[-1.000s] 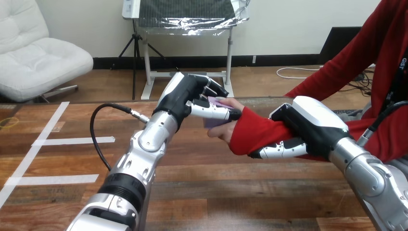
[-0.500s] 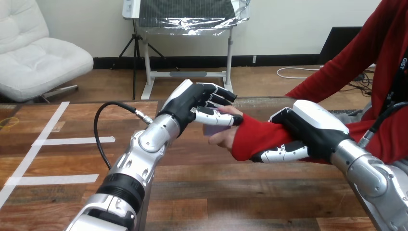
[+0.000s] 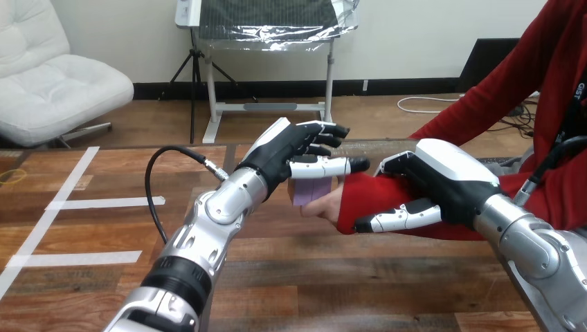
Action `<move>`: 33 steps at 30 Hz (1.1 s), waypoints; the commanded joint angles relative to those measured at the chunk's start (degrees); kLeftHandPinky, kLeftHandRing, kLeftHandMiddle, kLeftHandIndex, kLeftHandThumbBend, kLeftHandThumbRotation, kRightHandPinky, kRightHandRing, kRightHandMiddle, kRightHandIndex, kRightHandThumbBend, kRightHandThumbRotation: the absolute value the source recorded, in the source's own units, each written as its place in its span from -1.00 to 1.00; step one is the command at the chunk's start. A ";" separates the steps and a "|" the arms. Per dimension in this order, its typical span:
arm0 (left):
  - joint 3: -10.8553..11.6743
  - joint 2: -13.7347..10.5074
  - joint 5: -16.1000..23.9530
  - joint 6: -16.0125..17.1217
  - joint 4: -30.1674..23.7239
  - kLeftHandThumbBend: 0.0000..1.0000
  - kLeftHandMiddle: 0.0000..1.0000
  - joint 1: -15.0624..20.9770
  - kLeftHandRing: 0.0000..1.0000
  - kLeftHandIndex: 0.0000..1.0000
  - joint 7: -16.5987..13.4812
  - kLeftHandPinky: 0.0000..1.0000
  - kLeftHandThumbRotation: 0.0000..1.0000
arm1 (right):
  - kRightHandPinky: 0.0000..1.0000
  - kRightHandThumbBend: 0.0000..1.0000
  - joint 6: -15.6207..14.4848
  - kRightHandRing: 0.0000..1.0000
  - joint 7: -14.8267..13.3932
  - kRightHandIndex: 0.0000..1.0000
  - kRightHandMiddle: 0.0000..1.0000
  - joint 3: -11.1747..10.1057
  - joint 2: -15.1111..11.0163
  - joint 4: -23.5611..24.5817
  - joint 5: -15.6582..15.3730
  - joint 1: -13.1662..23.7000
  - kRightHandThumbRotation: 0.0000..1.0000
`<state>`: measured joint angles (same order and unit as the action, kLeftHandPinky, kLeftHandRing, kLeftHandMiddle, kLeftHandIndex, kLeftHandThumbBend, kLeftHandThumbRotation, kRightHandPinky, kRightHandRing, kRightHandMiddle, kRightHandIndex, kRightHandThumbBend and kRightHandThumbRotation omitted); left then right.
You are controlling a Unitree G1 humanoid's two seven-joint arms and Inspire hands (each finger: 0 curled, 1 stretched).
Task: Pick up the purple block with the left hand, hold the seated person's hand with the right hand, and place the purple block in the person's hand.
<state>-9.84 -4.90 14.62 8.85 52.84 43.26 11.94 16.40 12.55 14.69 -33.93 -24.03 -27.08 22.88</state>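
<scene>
One purple block (image 3: 309, 190) sits in the person's hand (image 3: 324, 205), which is held up above the wooden table (image 3: 311, 277) near its middle, with the block's flat face turned towards the camera and the person's fingertips showing just under it. The hand comes out of a red sleeve (image 3: 360, 197) that reaches in from the view's right side.

Right over the block is the robot's left hand (image 3: 284, 149). Its fingers are stretched out straight towards the right and spread a little, gripping nothing. Its thumb lies level along the block's top edge, pointing at the sleeve, and whether it touches the block I cannot tell. The left arm rises from the bottom edge at the view's left, forearm slanting up towards the middle.

The robot's right hand (image 3: 443, 183) is on the sleeved wrist, its white-shelled back over the top and one black-and-white digit curled beneath the sleeve, so the wrist is clasped between them. The right arm comes in from the lower right corner.

Further out, at the table's left, lie strips of white tape (image 3: 104, 202) — one long diagonal strip and two shorter ones across it — well apart from both hands.
</scene>
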 commanded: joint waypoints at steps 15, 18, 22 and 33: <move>0.80 -4.61 -0.60 3.73 -11.70 0.67 0.72 -6.56 0.72 0.64 -0.77 0.52 0.72 | 0.21 1.00 -0.26 0.46 2.08 0.50 0.51 -2.34 -0.55 6.58 2.54 -2.51 0.53; 1.04 -4.81 -0.76 3.42 -13.76 0.67 0.72 -8.09 0.72 0.64 -1.24 0.53 0.72 | 0.24 1.00 -0.65 0.50 2.86 0.52 0.53 -2.65 -0.68 7.28 3.31 -3.22 0.54; 1.29 -5.12 -1.08 3.12 -16.82 0.63 0.71 -10.28 0.71 0.62 -1.56 0.53 0.70 | 0.31 1.00 -0.95 0.56 3.74 0.57 0.58 -3.12 -0.93 8.18 4.03 -4.17 0.57; 2.30 -6.02 -1.69 3.44 -25.34 0.50 0.66 -16.88 0.65 0.57 -2.18 0.47 0.68 | 0.40 1.00 -1.57 0.66 5.04 0.70 0.69 -4.93 -1.16 10.96 5.42 -7.02 0.68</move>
<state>-8.90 -9.84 13.82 11.20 34.14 27.41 10.93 15.05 17.65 12.46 -34.20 -16.88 -23.07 15.46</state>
